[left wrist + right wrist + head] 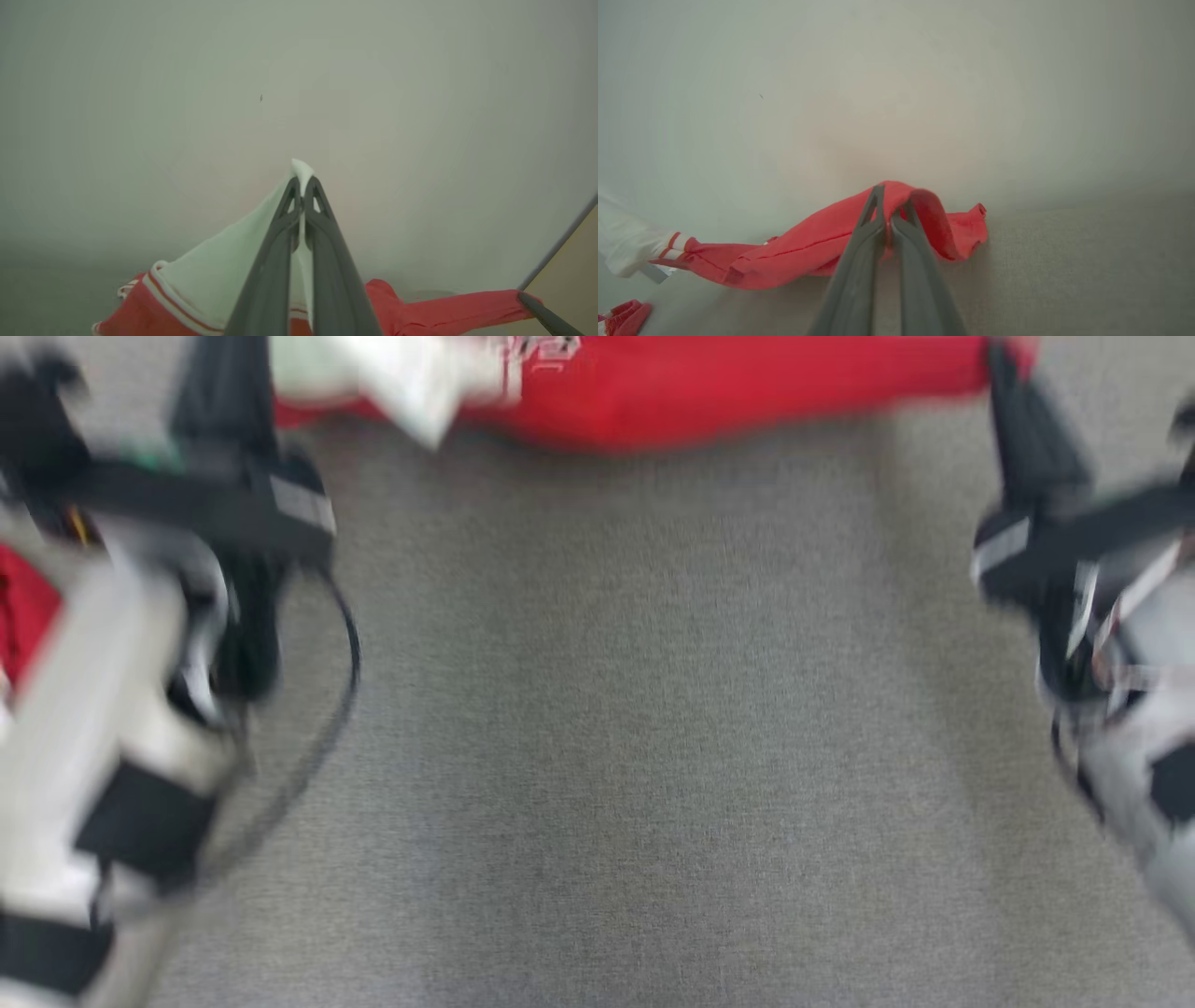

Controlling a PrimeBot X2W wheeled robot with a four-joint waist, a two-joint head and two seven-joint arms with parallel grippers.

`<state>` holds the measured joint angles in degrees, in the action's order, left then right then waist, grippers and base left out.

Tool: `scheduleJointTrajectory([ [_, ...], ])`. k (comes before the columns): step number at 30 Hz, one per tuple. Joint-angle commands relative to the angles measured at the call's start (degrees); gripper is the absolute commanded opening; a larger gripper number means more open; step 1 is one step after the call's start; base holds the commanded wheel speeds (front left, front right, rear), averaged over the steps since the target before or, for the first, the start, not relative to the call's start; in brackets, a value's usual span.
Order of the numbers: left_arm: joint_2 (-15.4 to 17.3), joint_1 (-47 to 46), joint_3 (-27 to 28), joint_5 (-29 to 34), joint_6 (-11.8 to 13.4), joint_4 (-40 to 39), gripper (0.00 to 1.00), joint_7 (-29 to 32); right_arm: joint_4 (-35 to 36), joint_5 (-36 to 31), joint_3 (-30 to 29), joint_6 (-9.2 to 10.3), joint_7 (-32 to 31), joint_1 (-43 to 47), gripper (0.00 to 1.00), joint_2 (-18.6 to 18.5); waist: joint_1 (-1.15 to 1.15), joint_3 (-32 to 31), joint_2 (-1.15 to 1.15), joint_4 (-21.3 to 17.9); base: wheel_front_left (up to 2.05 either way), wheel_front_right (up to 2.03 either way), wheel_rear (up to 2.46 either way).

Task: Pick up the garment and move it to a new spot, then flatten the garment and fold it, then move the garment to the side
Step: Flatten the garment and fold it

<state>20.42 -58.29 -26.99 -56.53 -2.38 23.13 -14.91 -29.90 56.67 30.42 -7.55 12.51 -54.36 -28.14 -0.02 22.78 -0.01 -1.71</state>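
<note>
My left tool (302,185) is clamped tight on a white fold of the garment (709,392), my right tool (892,207) on its red edge. The cloth stretches between them, sagging onto the grey surface (635,728) ahead of me.

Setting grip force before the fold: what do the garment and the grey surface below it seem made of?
Garment: soft cloth, matte red with a white part and striped trim; it sags and creases, likely a knit, fibre unclear. Grey surface: matte, fine woven-looking grain, probably a fabric cover or carpet.
</note>
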Motion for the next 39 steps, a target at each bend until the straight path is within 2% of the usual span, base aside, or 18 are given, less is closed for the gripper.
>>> scheduleJointTrajectory([
  [1,0.8,5.3,0.8,0.5,1.7,-3.9,0.00,-0.3,1.7,1.2,-0.6,0.14,0.8,4.8,0.00,-1.0,0.02,-3.9,0.01,0.9,0.00,0.00,0.00],
  [6,2.0,20.1,2.5,0.7,5.4,-13.9,0.00,-0.3,5.5,3.2,-2.3,0.14,1.9,16.5,0.00,-1.7,0.02,-6.7,0.01,0.5,0.00,0.00,0.00],
  [10,2.8,30.8,2.3,-0.4,7.0,-19.0,0.00,-0.3,7.1,2.2,-3.6,0.14,2.4,24.9,0.00,-1.8,0.02,-8.7,0.01,0.2,0.00,0.00,0.00],
  [11,2.8,30.8,2.3,-0.4,7.0,-19.0,0.00,-0.3,7.1,2.2,-3.6,0.14,2.4,24.9,0.00,-1.8,0.02,-8.7,0.01,0.2,0.00,0.00,0.00],
  [16,1.5,42.9,4.4,-1.4,8.7,-23.2,0.00,-0.3,7.7,0.8,-5.2,0.14,2.6,33.9,0.00,-0.8,0.02,-11.1,0.01,0.0,0.00,0.00,0.00],
  [17,0.1,47.3,5.7,-1.3,9.1,-24.3,0.00,-0.3,7.2,-0.2,-6.2,0.14,2.7,36.7,0.00,-1.0,0.02,-12.0,0.01,0.1,0.00,0.00,0.00],
  [24,-4.8,61.1,11.6,-0.5,8.9,-25.7,0.00,-0.3,7.6,-2.9,-8.1,0.14,2.7,45.8,0.00,-1.3,0.02,-15.5,0.01,1.2,0.00,0.00,0.00],
  [29,-7.3,67.6,12.4,0.0,8.1,-25.9,0.00,-0.3,8.4,-3.5,-9.2,0.14,2.2,51.7,0.00,-2.3,0.02,-17.1,0.01,2.2,0.00,0.00,0.00],
  [32,-8.1,69.7,12.0,0.3,7.8,-25.4,0.00,-0.3,8.4,-4.8,-9.8,0.14,1.5,54.2,0.00,-2.6,0.02,-17.4,0.01,2.5,0.00,0.00,0.00],
  [39,-8.6,68.8,11.7,1.1,6.9,-24.4,0.00,-0.3,9.1,-6.4,-11.4,0.14,0.5,56.0,0.00,-0.3,0.02,-17.7,0.01,2.4,0.00,0.00,0.00],
])
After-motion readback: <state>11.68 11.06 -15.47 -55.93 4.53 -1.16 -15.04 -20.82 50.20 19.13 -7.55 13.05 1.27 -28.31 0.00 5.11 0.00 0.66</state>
